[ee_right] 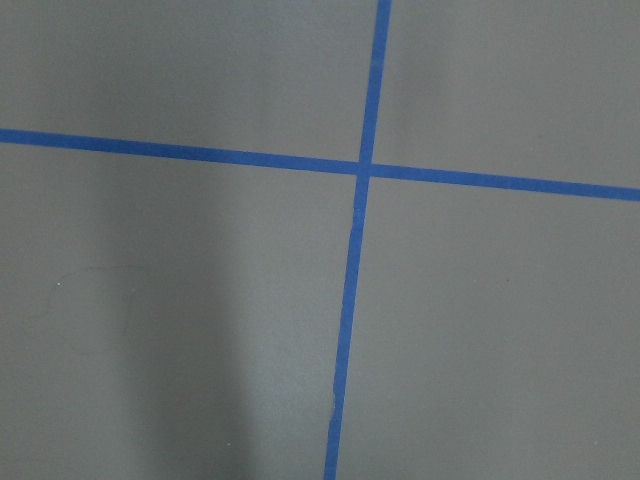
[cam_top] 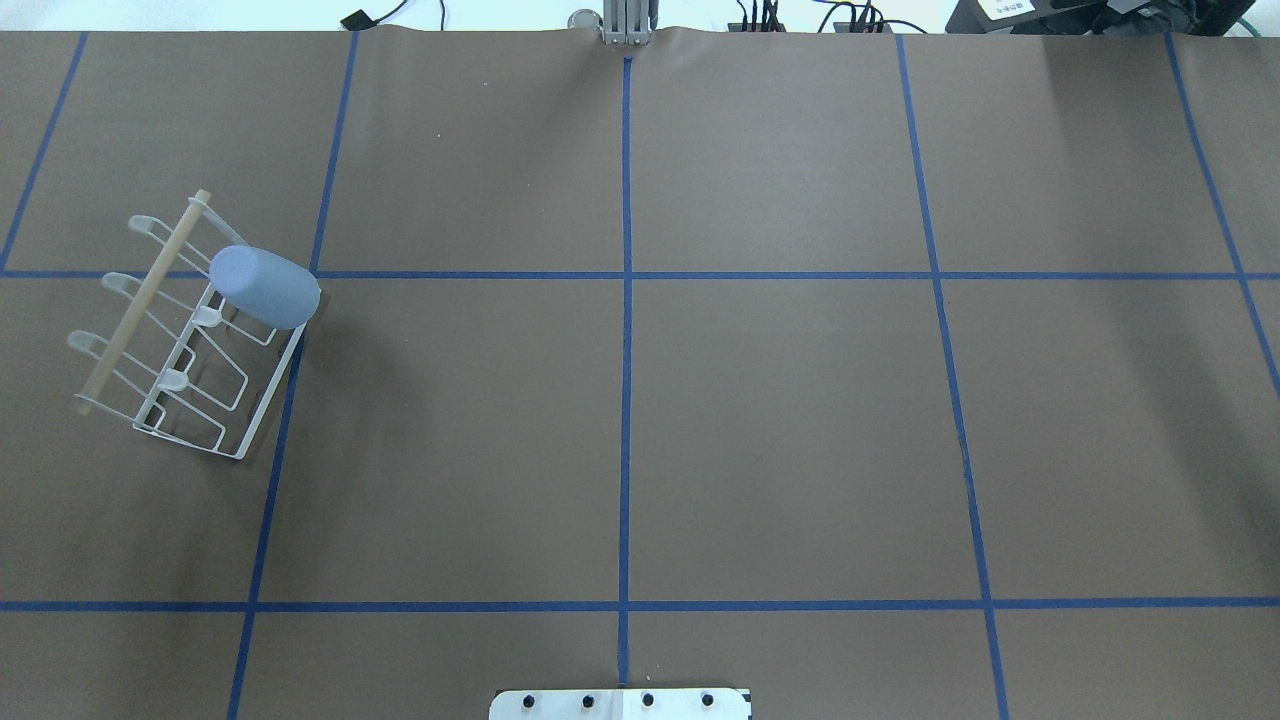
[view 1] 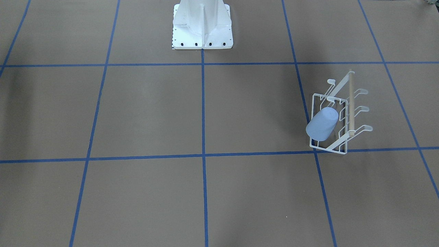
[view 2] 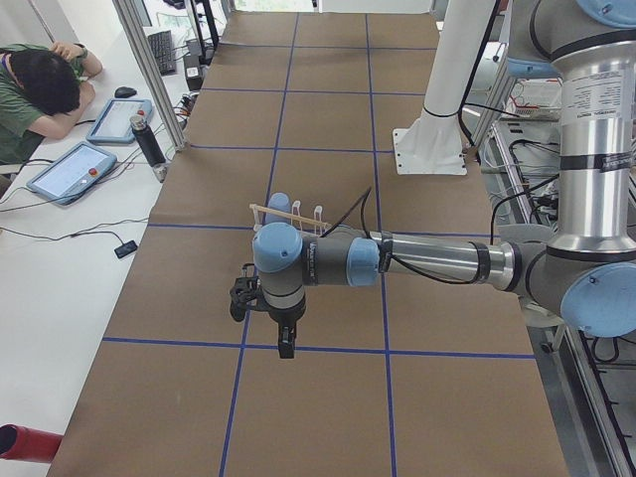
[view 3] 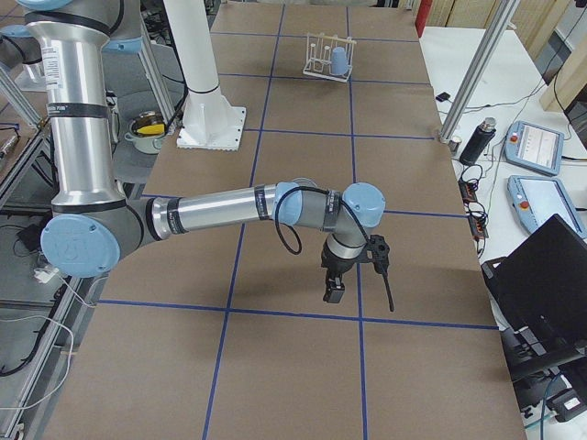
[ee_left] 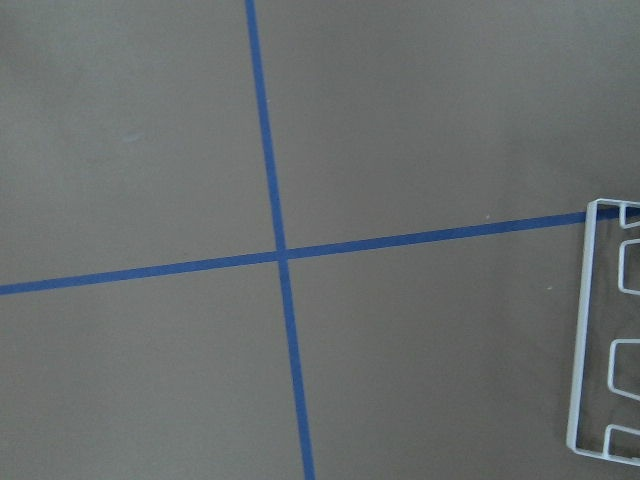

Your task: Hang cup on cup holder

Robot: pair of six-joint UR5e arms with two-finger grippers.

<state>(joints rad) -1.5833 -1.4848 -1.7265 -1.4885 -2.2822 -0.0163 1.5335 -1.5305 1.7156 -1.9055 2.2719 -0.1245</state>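
The left gripper (view 2: 286,344) hung over the brown table (cam_top: 780,430) at the end of the near, outstretched arm in the left-side view. It showed in no closer view, so I could not tell how far its jaws were parted, and nothing could be seen in them. The right gripper (view 3: 332,291) hung likewise over the table in the right-side view, its opening just as unreadable. Each wrist camera looked straight down on a crossing of blue tape lines (ee_right: 361,170), and the left one also caught a corner of the cup holder (ee_left: 580,330) at its edge.

The cup (cam_top: 265,288) sat on the cup holder (cam_top: 270,397) on the robot's left side of the table, clear of both grippers. It was a small, plain, matte tumbler in light blue, without a handle and slightly tapered. It leaned at a slant on the end prong of the row facing the middle of the table. From overhead the end turned upward looked flat and closed. From the front the cup (view 1: 321,124) covered part of one side of the white wire frame (view 1: 327,147).

A pale wooden dowel (view 1: 351,103) ran along the top of the rack, with loop-ended prongs jutting out on both sides.
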